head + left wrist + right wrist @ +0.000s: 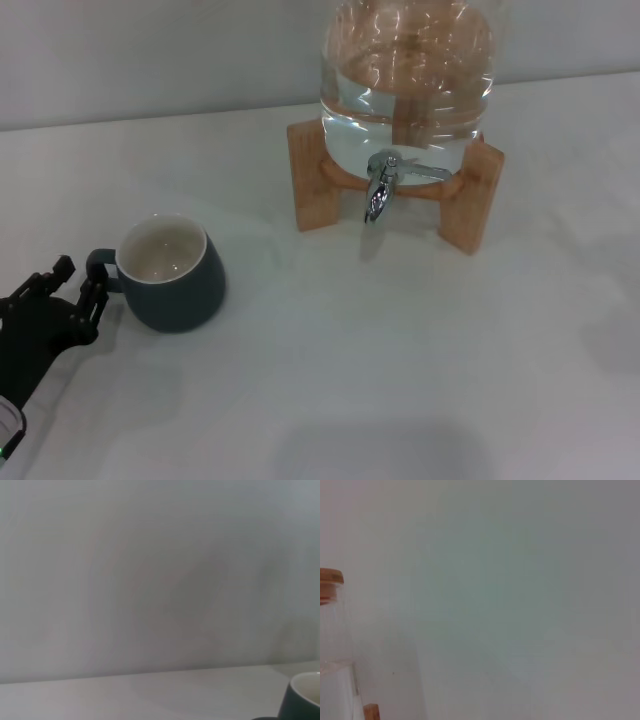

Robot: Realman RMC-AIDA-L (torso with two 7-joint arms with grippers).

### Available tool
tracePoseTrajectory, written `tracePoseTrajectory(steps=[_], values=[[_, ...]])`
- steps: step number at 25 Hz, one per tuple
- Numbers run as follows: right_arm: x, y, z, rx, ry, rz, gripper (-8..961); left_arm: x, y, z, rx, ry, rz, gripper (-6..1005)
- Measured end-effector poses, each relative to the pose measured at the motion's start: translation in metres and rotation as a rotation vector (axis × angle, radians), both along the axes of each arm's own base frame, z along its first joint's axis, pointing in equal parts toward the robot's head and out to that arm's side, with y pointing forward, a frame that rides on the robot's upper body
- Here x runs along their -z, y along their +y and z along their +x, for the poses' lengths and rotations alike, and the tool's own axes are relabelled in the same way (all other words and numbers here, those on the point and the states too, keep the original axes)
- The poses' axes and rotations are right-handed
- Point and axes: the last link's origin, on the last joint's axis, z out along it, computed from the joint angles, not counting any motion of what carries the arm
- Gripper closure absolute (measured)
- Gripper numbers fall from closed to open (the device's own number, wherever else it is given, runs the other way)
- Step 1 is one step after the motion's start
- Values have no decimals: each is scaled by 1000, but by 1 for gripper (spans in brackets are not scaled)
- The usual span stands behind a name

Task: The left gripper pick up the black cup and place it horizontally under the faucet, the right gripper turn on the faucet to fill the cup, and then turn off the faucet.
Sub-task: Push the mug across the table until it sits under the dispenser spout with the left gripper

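Head view first, from my left: my left tool (82, 290) sits low at the near left edge of the surface (400, 380), its thin black fingers spread to either side of the small loop handle of the black cup (172, 275). They look parted, not yet clenched on anything, though whether a fingertip already touches the handle I cannot tell. The cup stands upright just beside the tool, handle turned toward it, well apart from the faucet (383, 188) farther back and to the right.

I judge this to be the first step, the grasp, and not yet finished. Next I should close on the handle or the near wall, lift, and carry the cup back and rightward until its mouth sits beneath the spout.

The cup is squat and rounded, dark charcoal outside, cream-white and empty inside. My left wrist view catches only a sliver of its rim and dark wall.

Further right, the chrome faucet points down from a clear glass jar (410, 80) holding water, which rests on a wooden stand (310, 180); its thin lever sticks out sideways. My right tool is out of sight.
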Motion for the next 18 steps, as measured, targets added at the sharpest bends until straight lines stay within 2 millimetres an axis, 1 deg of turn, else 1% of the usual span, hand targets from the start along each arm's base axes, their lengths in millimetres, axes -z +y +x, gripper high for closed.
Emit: tracePoseTrajectory(steps=[2, 7, 12, 18], values=[[0, 0, 0, 0, 0, 0, 99, 0, -1, 0, 1, 1, -2, 449], [0, 0, 0, -1, 0, 0, 98, 1, -2, 0, 3, 2, -6, 681], [0, 0, 0, -3, -1, -1, 98, 2, -2, 0, 4, 2, -8, 796], [0, 0, 0, -2, 0, -2, 98, 2, -2, 1, 7, 3, -11, 796]])
